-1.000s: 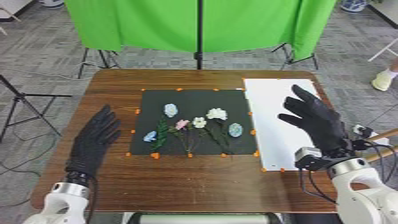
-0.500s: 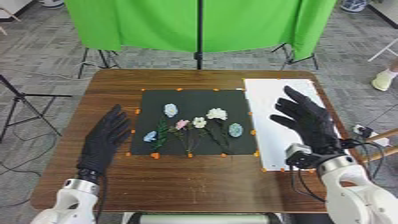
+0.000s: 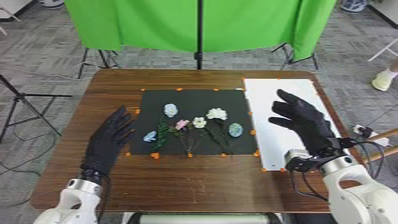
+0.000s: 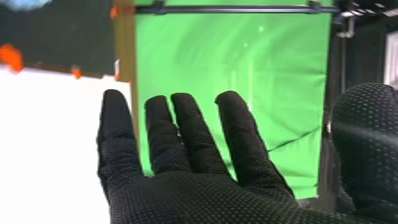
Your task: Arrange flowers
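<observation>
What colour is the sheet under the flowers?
Black sheet; the head view shows it best.

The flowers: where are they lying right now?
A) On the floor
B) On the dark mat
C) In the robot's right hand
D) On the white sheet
B: the flowers lie on the dark mat, left of the white sheet.

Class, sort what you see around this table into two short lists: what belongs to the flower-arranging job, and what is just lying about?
Probably part of the job:
- pink flower
- white flowers
- blue flowers
- black mat
- white sheet
- right hand
- left hand

Probably just around:
- green cloth
- black tripod
</observation>
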{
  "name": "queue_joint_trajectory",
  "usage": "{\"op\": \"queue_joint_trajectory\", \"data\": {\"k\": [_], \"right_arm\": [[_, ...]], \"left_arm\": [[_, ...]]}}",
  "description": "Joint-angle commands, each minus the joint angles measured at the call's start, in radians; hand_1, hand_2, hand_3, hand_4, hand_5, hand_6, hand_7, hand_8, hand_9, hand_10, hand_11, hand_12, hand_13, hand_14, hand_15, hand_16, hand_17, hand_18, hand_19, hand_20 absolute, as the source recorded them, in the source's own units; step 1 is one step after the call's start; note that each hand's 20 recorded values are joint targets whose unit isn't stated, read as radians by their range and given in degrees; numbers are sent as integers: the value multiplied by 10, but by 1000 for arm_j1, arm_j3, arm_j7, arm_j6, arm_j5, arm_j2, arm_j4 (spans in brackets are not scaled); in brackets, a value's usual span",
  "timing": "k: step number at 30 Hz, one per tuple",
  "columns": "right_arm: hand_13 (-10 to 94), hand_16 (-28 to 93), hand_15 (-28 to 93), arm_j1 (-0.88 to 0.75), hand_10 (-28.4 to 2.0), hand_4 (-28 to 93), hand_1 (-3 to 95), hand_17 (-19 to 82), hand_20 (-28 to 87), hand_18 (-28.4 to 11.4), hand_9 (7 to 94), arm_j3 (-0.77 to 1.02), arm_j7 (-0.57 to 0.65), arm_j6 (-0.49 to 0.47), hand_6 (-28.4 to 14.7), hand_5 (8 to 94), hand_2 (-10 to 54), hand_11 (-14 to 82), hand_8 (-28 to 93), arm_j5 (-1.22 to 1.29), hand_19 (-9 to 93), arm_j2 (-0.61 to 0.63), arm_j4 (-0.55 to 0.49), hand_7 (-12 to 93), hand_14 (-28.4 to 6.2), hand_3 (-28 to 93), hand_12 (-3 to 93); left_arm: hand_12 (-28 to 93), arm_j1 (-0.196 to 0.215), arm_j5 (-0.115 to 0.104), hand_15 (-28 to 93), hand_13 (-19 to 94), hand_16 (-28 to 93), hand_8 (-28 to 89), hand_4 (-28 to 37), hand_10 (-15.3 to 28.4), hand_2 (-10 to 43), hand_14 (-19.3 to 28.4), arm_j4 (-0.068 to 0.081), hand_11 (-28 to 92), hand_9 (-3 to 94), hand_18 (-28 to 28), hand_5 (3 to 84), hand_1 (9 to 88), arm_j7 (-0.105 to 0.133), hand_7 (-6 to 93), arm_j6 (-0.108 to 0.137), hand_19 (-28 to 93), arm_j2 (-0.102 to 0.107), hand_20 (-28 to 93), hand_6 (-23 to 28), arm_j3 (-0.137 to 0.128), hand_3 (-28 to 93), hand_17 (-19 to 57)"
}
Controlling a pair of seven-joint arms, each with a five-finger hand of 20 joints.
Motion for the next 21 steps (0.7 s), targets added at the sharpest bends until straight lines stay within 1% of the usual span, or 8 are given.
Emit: {"op": "queue_joint_trajectory", "data": {"k": [1, 3, 7, 9, 12, 15, 18, 21], "right_arm": [[226, 334, 67, -11, -138, -283, 105, 4, 195, -212, 304, 4, -2, -18, -49, 297, 21, 96, -101, -67, 431, 0, -20, 120, -112, 832, 204], [228, 333, 68, -11, -137, -283, 104, 5, 195, -213, 306, 11, 8, -6, -48, 299, 22, 97, -100, -62, 432, 7, -16, 121, -111, 834, 205], [224, 332, 72, 4, -140, -283, 106, 5, 196, -212, 306, -5, 42, -51, -50, 300, 24, 97, -101, -12, 433, -33, -1, 120, -111, 832, 205], [220, 331, 71, -5, -141, -283, 107, 5, 197, -212, 300, 5, 26, -81, -50, 297, 26, 96, -100, -74, 435, -38, -10, 120, -112, 830, 204], [224, 331, 73, -34, -139, -283, 106, 6, 198, -212, 304, 31, 37, -24, -49, 299, 28, 99, -100, -91, 436, -2, -23, 121, -111, 831, 205], [227, 331, 79, -11, -140, -283, 106, 7, 199, -212, 309, 27, 81, -50, -49, 303, 29, 100, -101, 5, 439, -16, -4, 122, -113, 832, 205], [224, 328, 83, -3, -143, -283, 108, 8, 200, -212, 304, 8, 62, -95, -52, 300, 36, 99, -101, -97, 441, -41, -3, 120, -116, 828, 204], [221, 325, 85, -29, -141, -283, 108, 8, 200, -212, 299, 23, 43, -74, -52, 295, 39, 100, -99, -169, 442, -16, -18, 118, -114, 827, 204]], "left_arm": [[173, -6, 6, 286, 132, 9, -100, -283, 92, 5, 105, 10, 151, 199, 171, 244, 250, -20, 166, -17, 452, -20, 32, 34, 7, 689, -133], [173, -25, 7, 287, 132, 8, -100, -283, 93, 6, 104, 16, 152, 199, 171, 244, 251, -14, 166, -19, 453, -12, 32, 34, 15, 689, -134], [172, 29, -7, 288, 132, 7, -100, -283, 93, 6, 104, -5, 152, 199, 171, 244, 251, -13, 166, 15, 453, -21, 31, 34, -1, 689, -134], [172, 46, 1, 290, 133, 7, -101, -283, 95, 6, 105, -12, 153, 201, 171, 246, 251, -12, 166, 3, 454, -25, 32, 35, -11, 690, -133], [171, -5, 1, 292, 133, 6, -100, -283, 95, 6, 105, 7, 156, 202, 171, 247, 251, -11, 165, 4, 454, -26, 32, 35, 13, 690, -133], [170, 11, 7, 296, 133, 5, -100, -283, 95, 7, 106, -5, 156, 202, 172, 247, 251, -8, 165, 16, 456, -20, 32, 35, 6, 689, -133], [169, 36, -23, 299, 138, 5, -100, -283, 95, 7, 108, -6, 157, 203, 173, 248, 250, -8, 165, 12, 458, -31, 32, 36, 2, 691, -132], [167, 18, 19, 302, 139, 3, -100, -283, 95, 7, 110, 2, 157, 204, 174, 249, 251, -20, 165, -21, 462, -37, 32, 36, -3, 689, -132]]}}
